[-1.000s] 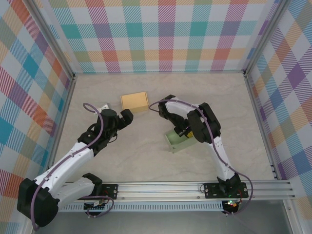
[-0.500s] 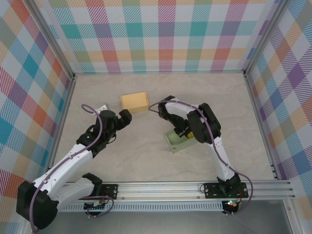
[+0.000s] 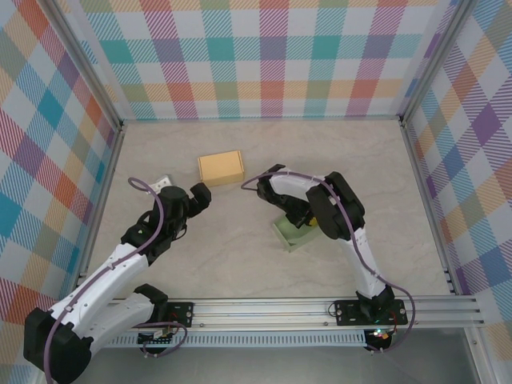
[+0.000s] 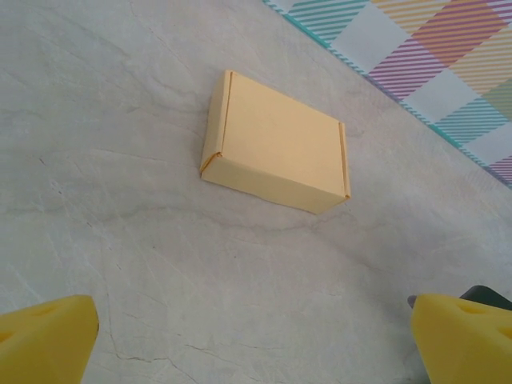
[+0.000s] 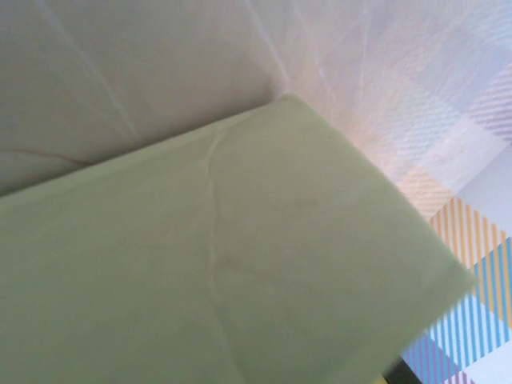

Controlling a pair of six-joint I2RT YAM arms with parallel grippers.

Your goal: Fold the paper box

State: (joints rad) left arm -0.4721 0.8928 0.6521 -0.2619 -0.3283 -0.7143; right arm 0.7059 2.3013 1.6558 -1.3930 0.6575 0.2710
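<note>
A pale, marble-patterned desk (image 3: 240,256) sits inside an enclosure of walls (image 3: 272,56) printed with a bright check of teal, orange, purple and pink. A closed tan cardboard box (image 3: 220,167) lies flat on the far part of the desk, left of centre. To its left, near the left wall, rests a small white and grey object (image 3: 164,181), too small to identify. A silver metal rail (image 3: 272,306) runs along the near edge.

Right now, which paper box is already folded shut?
The tan box, at the back of the table with its lid flat and closed. The green box is an open-topped tray.
</note>
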